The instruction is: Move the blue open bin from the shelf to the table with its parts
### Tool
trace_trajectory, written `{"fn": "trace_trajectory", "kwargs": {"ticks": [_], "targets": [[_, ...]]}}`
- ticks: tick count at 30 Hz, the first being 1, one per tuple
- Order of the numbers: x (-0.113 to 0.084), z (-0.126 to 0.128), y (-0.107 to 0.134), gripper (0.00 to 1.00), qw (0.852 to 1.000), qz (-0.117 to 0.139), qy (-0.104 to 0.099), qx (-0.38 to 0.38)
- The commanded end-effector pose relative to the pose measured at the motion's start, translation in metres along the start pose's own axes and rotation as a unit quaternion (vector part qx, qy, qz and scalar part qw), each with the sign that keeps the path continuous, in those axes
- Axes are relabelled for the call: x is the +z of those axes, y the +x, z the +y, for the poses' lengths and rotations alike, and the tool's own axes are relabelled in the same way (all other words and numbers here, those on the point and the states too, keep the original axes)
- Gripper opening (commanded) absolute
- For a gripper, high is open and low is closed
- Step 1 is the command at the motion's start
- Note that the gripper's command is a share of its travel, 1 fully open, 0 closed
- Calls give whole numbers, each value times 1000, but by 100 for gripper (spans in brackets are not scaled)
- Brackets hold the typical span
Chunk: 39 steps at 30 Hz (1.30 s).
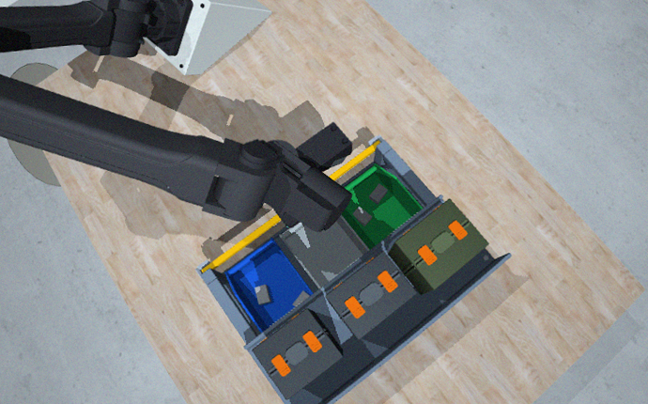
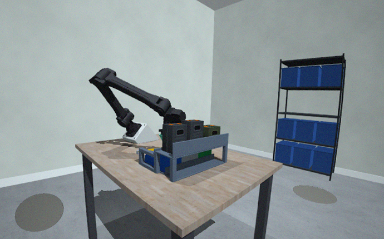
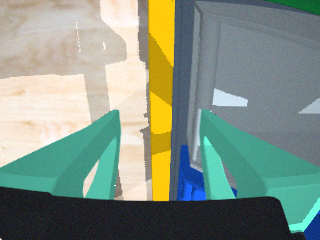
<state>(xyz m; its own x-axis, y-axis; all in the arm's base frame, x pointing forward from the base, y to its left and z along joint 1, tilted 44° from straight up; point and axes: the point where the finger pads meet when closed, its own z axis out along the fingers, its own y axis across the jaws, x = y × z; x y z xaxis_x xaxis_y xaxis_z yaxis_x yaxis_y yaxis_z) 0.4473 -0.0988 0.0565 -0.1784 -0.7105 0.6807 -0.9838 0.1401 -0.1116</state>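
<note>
The blue open bin point(image 1: 270, 286) sits in the left bay of the low grey shelf point(image 2: 193, 156) on the table, with two small grey parts point(image 1: 263, 294) in it. It also shows in the wrist view point(image 3: 190, 180) as a blue corner low between the fingers. My gripper point(image 3: 160, 120) hangs over the shelf's front edge, above the near end of the grey bin point(image 1: 325, 250), to the right of the blue bin. Its green fingers stand partly open on either side of the yellow front bar point(image 3: 160, 60) and hold nothing. In the overhead view the wrist point(image 1: 303, 201) hides the fingers.
A green bin point(image 1: 383, 201) with parts fills the right bay. Two dark grey lidded boxes point(image 1: 295, 354) point(image 1: 371, 295) and an olive one point(image 1: 440, 245) stand on the upper tier behind. The robot base point(image 1: 205, 21) is at the table's far corner. A tall rack of blue bins point(image 2: 308, 113) stands by the wall.
</note>
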Motion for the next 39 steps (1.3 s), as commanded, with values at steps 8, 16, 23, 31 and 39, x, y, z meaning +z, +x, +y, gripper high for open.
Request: {"fn": "trace_trajectory", "kwargs": {"ticks": [8, 16, 23, 31, 39], "targets": [[1, -5, 1, 43, 1000, -1, 6, 2], [1, -5, 1, 43, 1000, -1, 6, 2], [1, -5, 1, 0, 1000, -1, 6, 2], [1, -5, 0, 0, 1000, -1, 7, 2], [1, -5, 0, 0, 1000, -1, 7, 2]]}}
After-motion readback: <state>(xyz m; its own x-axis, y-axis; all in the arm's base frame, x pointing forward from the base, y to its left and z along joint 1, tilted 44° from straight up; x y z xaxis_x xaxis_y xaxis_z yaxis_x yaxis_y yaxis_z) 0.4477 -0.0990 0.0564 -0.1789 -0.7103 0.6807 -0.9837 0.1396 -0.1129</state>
